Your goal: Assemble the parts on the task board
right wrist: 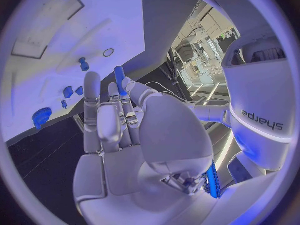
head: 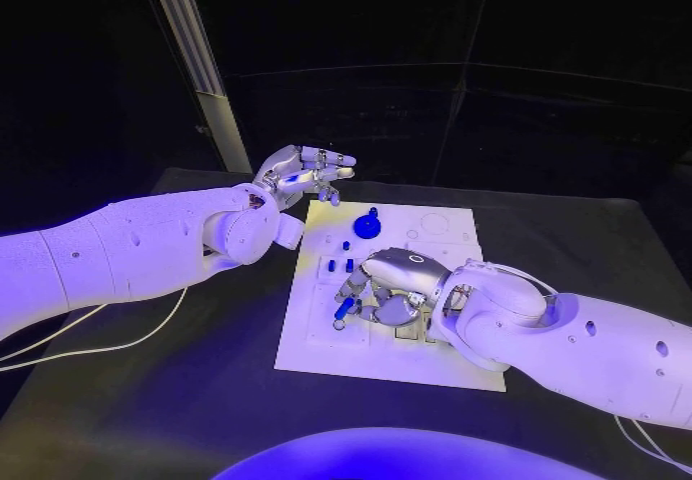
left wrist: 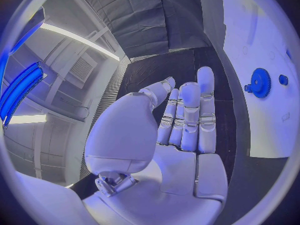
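The white task board [head: 433, 360] lies mid-table. A blue gear [head: 366, 224] sits near its far edge, with small blue parts [head: 335, 265] just nearer than it. My right hand [head: 387, 290] hovers over the board's middle and pinches a slim blue peg [head: 342, 311] between thumb and fingers. The right wrist view shows that peg [right wrist: 119, 80] at the fingertips, with the board [right wrist: 94, 35], gear [right wrist: 42, 116] and small parts [right wrist: 67, 91] beyond. My left hand [head: 303, 172] hangs off the board's far left corner, fingers extended and holding nothing. In the left wrist view, that hand [left wrist: 187, 120] is beside the gear [left wrist: 259, 82].
A white cable [head: 87, 340] trails across the black table on the left, under my left arm. A pale upright post [head: 195, 60] stands behind the table's far left corner. Bare table lies to the left of and in front of the board.
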Action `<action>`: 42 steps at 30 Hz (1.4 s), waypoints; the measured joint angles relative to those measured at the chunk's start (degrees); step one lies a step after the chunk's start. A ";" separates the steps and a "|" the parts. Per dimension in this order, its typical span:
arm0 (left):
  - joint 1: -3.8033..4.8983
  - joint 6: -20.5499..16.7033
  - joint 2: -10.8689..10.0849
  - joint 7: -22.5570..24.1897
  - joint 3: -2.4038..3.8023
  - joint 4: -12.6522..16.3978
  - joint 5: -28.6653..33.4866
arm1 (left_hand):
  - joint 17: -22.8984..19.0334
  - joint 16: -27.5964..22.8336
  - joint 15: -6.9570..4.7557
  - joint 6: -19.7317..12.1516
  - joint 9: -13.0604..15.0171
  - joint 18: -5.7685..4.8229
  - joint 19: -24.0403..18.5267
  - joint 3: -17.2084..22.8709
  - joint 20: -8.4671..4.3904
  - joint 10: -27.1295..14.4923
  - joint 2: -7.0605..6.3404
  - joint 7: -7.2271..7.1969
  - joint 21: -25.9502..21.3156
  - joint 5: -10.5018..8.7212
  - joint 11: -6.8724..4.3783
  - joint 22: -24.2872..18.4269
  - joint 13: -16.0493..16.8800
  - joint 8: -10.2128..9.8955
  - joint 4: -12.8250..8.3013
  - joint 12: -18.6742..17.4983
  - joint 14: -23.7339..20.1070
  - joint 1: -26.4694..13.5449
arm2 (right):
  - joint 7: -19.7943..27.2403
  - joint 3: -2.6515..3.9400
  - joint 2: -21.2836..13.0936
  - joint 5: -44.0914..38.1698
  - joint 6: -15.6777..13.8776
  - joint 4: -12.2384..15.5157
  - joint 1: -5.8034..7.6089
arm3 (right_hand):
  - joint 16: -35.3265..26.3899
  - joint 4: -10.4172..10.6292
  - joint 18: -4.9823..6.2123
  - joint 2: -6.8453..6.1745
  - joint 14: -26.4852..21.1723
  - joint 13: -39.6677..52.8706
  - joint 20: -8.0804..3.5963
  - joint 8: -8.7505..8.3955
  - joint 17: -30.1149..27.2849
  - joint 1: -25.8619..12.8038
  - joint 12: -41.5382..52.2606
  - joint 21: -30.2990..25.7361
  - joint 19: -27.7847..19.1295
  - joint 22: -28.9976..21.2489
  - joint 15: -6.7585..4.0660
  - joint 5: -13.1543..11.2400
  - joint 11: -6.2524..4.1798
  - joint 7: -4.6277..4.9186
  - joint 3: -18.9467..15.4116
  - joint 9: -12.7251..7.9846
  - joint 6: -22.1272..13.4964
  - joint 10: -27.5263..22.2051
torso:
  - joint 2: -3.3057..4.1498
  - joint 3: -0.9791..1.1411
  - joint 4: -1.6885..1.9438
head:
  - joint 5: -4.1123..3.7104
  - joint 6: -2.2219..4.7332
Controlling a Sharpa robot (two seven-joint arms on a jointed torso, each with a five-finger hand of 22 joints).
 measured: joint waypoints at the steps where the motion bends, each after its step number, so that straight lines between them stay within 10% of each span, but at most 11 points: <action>1: 0.00 0.01 0.02 0.00 0.00 -0.01 0.00 | 0.00 0.00 0.00 0.00 0.00 0.00 0.00 0.00 0.00 0.00 0.00 0.00 0.00 0.00 0.00 0.00 0.00 0.00 0.00 0.00 0.00 0.00 | 0.00 -0.04 0.24 -0.27 0.11 -0.25 -0.03 | 0.00 0.00 0.00 0.00 0.00 0.00 0.00 0.00 -0.02 0.00 0.00 0.00 0.00 0.00 0.00 0.00 0.00 0.00 0.00 -0.01 0.00 0.00 | -0.01 0.02 0.00 | 0.04 -0.01; 42: 0.01 0.29 0.22 -0.08 0.00 -0.20 0.00 | -0.19 0.00 0.00 0.00 0.00 0.00 0.00 0.00 0.00 0.00 0.00 0.00 0.00 0.00 0.00 -0.06 -0.04 0.00 0.00 0.00 0.00 0.00 | -6.06 -0.51 4.61 -11.34 6.82 -2.48 -0.70 | 0.23 0.15 0.00 -0.22 0.00 0.05 0.00 -0.16 -0.24 -0.22 0.00 0.00 0.00 0.08 0.00 -0.02 0.21 0.12 0.15 0.00 0.10 0.20 | 0.02 0.03 -0.05 | 0.08 -0.52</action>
